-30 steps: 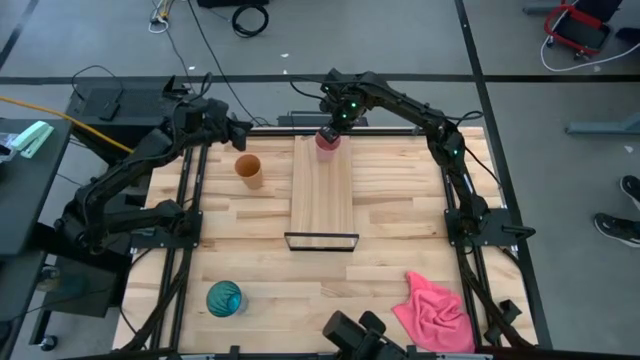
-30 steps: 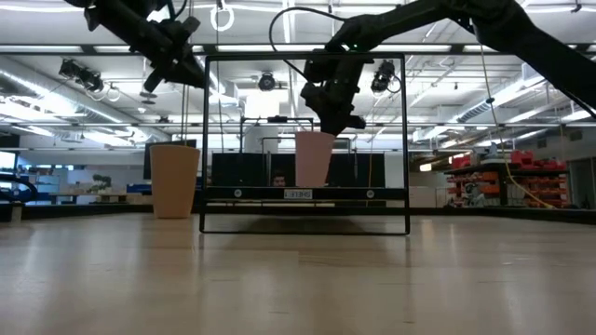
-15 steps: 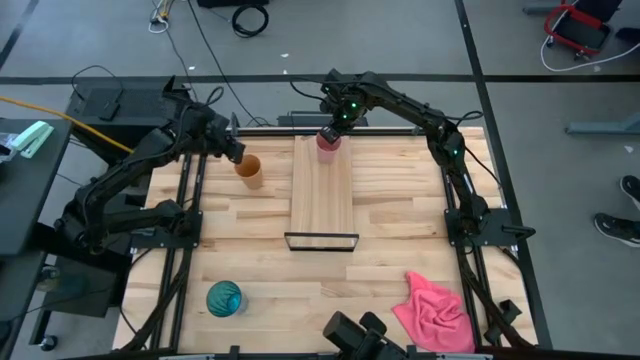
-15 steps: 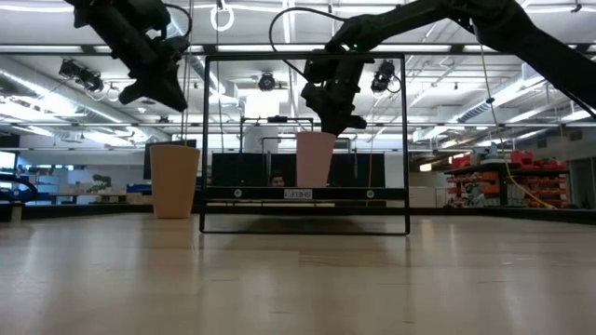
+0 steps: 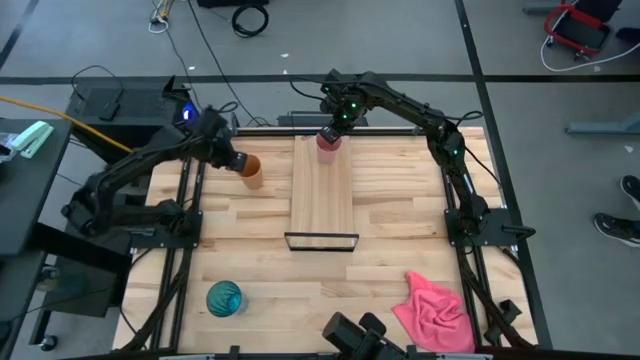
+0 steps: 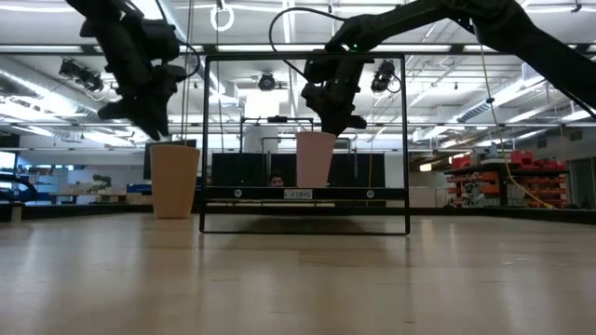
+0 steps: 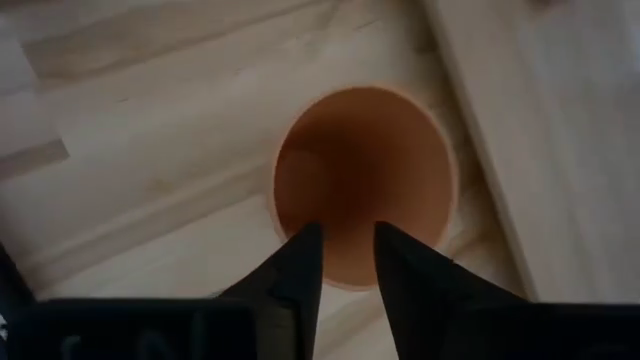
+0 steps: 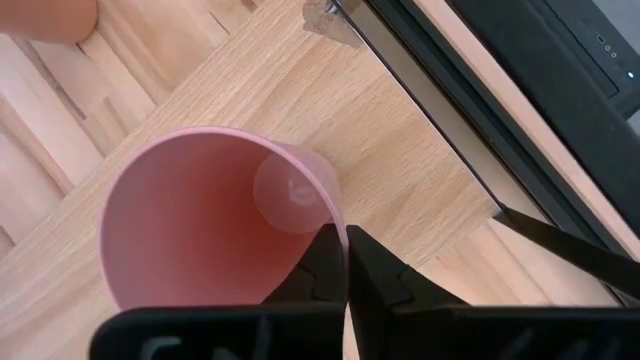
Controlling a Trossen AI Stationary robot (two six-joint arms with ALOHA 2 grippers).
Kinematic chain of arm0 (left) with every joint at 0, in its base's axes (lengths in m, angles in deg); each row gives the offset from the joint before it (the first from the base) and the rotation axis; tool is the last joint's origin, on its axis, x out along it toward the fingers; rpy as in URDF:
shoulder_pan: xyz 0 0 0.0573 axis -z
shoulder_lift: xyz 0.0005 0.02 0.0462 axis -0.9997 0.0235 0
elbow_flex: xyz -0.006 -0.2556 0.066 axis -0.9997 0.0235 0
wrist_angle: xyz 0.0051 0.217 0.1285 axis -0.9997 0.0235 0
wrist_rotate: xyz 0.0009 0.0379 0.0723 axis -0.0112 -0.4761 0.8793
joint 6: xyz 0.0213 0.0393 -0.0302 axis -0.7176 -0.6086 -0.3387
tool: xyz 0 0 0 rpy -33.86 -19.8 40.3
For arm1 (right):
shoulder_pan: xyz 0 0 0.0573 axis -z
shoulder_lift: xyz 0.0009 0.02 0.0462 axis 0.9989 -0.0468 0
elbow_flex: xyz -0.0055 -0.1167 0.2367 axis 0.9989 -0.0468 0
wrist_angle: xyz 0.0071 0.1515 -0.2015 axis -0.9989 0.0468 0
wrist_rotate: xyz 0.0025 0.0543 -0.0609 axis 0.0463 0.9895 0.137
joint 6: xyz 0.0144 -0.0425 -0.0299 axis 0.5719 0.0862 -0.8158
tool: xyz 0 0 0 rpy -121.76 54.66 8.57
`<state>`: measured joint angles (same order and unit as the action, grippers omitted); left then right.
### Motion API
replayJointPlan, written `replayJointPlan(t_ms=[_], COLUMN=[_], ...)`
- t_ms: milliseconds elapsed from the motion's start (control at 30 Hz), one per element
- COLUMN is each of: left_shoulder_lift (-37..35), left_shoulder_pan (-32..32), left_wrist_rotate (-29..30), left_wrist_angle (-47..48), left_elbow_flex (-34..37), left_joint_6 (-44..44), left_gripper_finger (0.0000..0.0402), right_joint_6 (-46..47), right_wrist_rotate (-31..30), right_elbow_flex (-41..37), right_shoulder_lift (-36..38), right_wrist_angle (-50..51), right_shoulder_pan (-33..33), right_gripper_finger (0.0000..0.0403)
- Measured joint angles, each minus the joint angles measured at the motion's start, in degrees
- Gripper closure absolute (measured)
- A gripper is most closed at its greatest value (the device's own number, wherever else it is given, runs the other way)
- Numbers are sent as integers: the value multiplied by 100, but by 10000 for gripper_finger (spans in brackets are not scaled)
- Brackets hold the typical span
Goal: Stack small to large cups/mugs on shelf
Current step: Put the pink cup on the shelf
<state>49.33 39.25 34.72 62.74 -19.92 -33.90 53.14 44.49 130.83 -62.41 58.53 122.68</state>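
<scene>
Since the earlier frame, left gripper has descended to the orange cup and now sits at its rim, fingers narrowly parted, both over the mouth. Orange cup stands on the table, left of the shelf. Right gripper is unchanged, pinching the rim of the pink cup, which stands at the shelf's far end. Teal cup stands near-left; cloth lies near-right.

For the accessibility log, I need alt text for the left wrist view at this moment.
Looking straight down into an empty orange-tan cup standing on the slatted wooden tabletop. The left gripper hangs over its rim, fingers slightly parted, with the light-wood shelf board alongside.
</scene>
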Motion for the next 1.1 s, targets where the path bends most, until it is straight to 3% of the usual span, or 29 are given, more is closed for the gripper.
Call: replayJointPlan(t_ms=[200, 500, 867, 1100], left_shoulder_lift=[265, 280, 859, 928], left_shoulder_pan=[-163, -444, -437, -437], left_wrist_rotate=[352, 376, 328, 326], left_wrist_angle=[-1, -9, -31, -200], left_elbow_flex=[0, 0, 0, 0], left_joint_6=[-3, -35, -45, -44], left_gripper_finger=[287, 275, 273, 275], right_joint_6=[-18, -61, -47, -17], right_wrist_rotate=[1, -2, -168, -163], right_elbow_flex=[0, -2, -2, -2], right_shoulder_lift=[0, 0, 0, 0], right_wrist_angle=[0, -17, -20, -22], right_shoulder_pan=[-72, -121, -57, -51], right_gripper_finger=[398, 398, 398, 377])
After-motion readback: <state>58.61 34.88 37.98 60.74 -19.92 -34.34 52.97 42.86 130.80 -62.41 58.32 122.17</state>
